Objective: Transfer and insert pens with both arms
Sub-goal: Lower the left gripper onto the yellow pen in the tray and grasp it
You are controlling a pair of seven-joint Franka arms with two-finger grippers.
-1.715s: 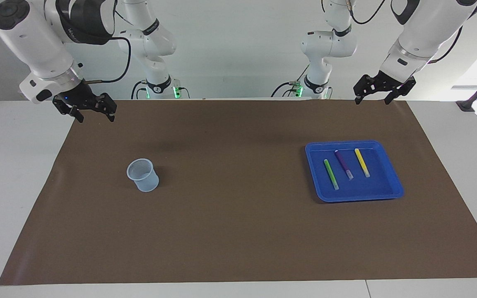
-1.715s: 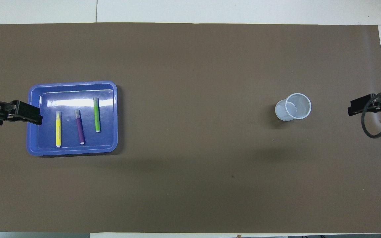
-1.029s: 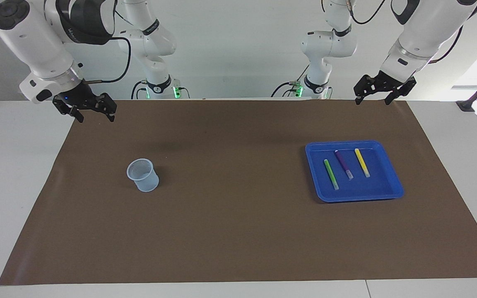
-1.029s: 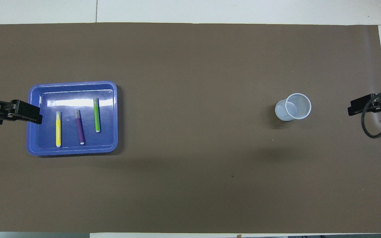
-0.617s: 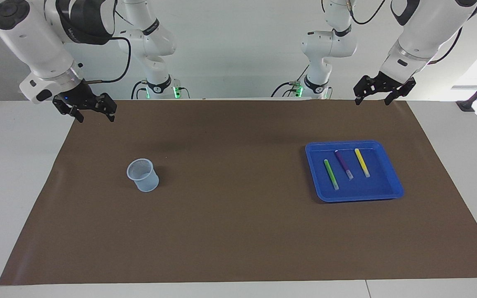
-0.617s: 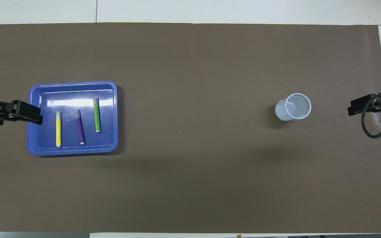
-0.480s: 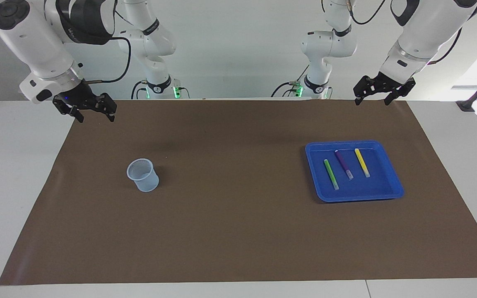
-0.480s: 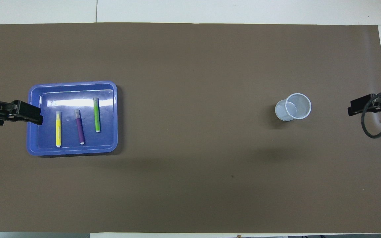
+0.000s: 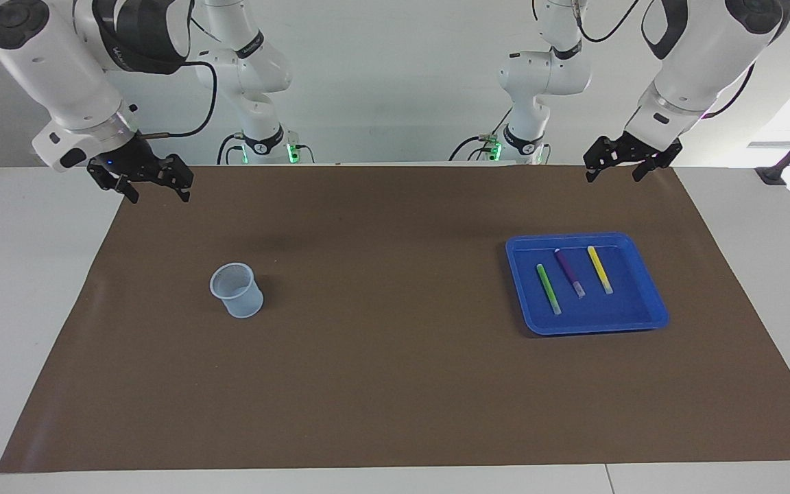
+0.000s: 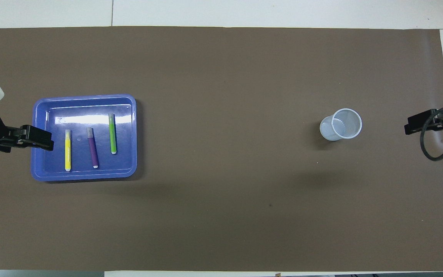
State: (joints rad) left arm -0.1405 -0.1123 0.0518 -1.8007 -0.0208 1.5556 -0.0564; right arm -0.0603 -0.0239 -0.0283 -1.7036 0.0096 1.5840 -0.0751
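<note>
Three slim marker pens point(image 9: 570, 274) lie in the shallow blue plastic tray point(image 9: 649, 302); left gripper point(image 9: 613, 173) and right gripper point(image 9: 156, 195) hang wide open, empty.

A white table point(image 9: 25, 288) carries a wide brown mat point(image 9: 395, 384) covering most of its top. On the mat, toward the left arm's end, sits a blue tray point(image 9: 649, 302); a clear plastic cup point(image 9: 237, 291) stands upright well apart from the tray, toward the right arm's end.
</note>
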